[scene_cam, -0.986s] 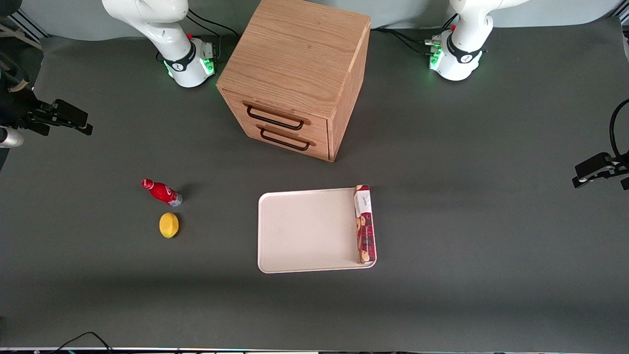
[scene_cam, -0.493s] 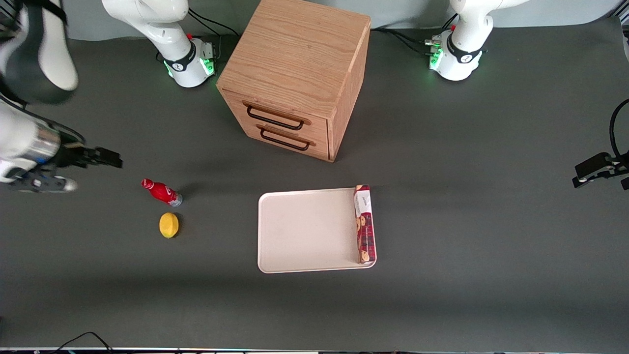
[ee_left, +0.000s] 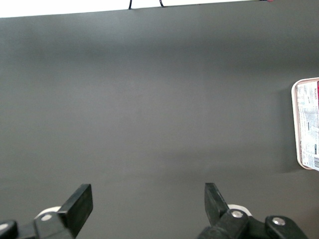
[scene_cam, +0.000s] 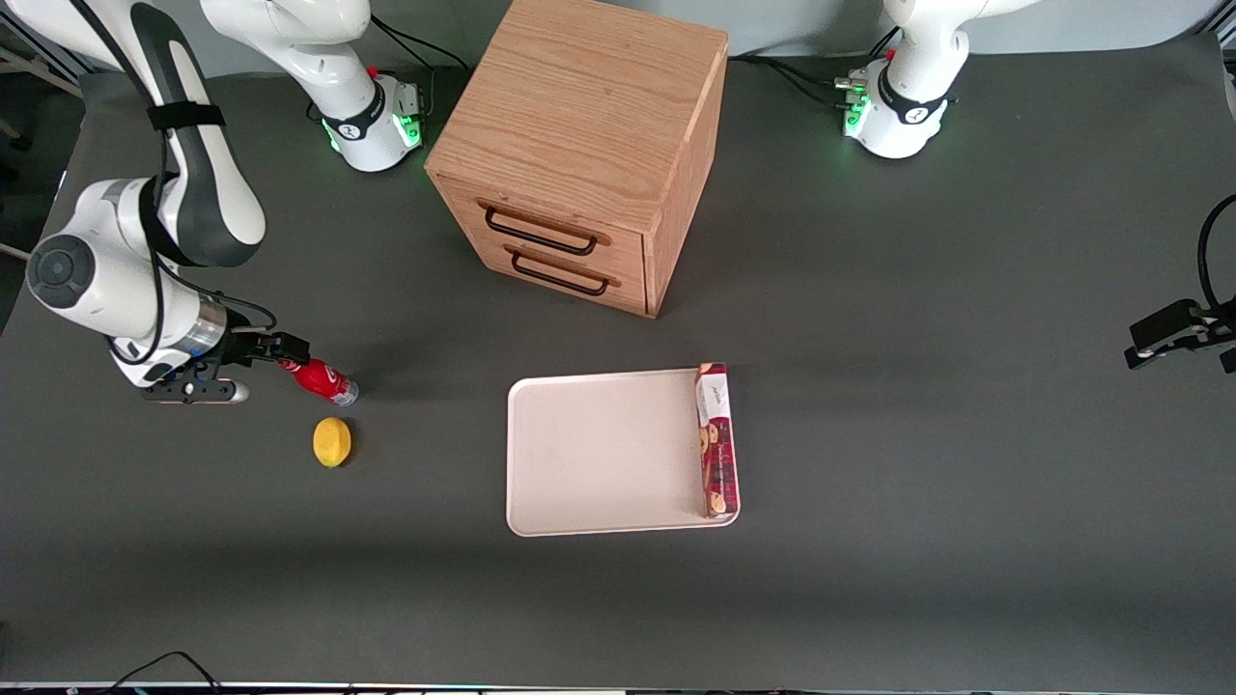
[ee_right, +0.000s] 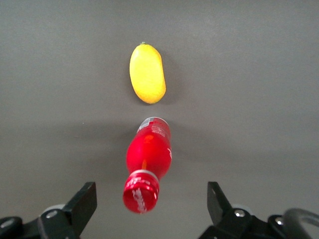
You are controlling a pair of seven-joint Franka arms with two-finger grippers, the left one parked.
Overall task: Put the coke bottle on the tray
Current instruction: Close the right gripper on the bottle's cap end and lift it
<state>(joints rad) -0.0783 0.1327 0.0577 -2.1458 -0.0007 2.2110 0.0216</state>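
Hovering my gripper [ee_right: 151, 205] over the cap end of the coke bottle [ee_right: 148, 159], fingers spread wide, nothing held. In the front view the gripper [scene_cam: 286, 353] sits right at the bottle's cap, with the coke bottle [scene_cam: 320, 378] standing on the bare table toward my working end, well apart from the tray [scene_cam: 601, 454]. A lemon [scene_cam: 332, 442] sits just beside the bottle, nearer the front camera; the two are apart, not touching.

Risks as I judge them: bottle is small, round and looks slick, so closing off-centre or only on the cap could squirt it out or tip it over. If it falls it likely rolls, maybe into the lemon [ee_right: 147, 73]. Coming down too low with the fingers this wide could clip the bottle's shoulder and knock it first. A grip near the cap leaves the body hanging, so it may swing during the carry and land tilted.

Tray already has a cookie box [scene_cam: 716, 440] along its edge toward the parked arm's end; dropping the bottle too close could bump it. Wooden cabinet [scene_cam: 582, 154] stays out of the path, I think.
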